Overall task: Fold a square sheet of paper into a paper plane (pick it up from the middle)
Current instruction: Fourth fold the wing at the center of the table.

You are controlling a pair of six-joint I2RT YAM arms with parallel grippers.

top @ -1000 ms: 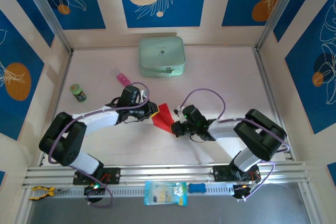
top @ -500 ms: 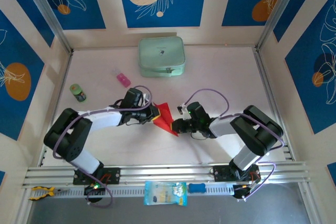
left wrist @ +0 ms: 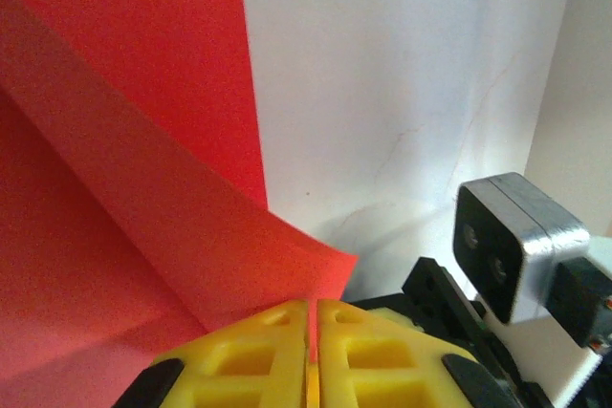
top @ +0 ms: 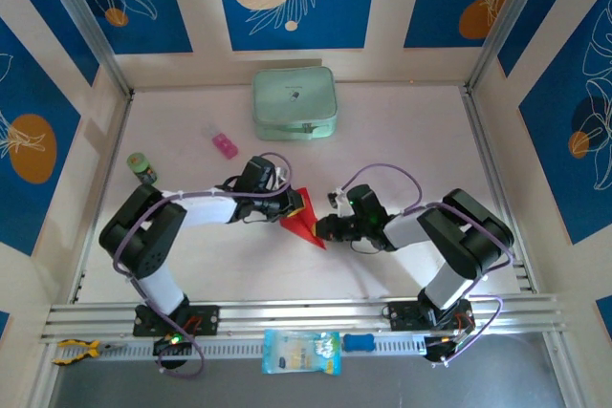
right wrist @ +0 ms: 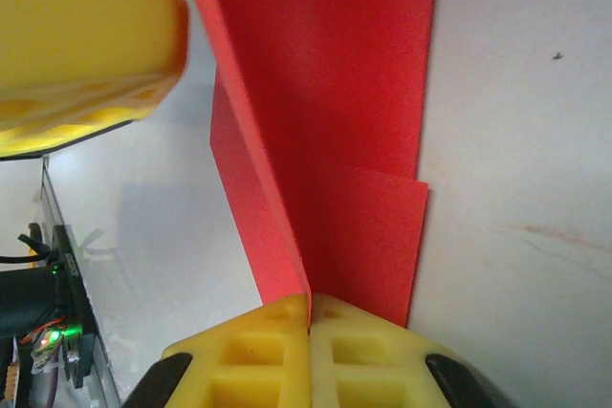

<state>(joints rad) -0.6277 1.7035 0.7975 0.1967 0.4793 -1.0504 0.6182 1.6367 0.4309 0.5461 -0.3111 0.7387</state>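
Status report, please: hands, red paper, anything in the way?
Left hand shut on red paper. Right hand shut on it too. Pink block lies well apart.

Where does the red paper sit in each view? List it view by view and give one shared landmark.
Top external: red paper at centre, between the left gripper and the right gripper.
Left wrist: red paper covers the left half, reaching down to the left gripper.
Right wrist: red paper at upper centre, narrowing down into the right gripper.
Shared landmark: the white table under the paper.
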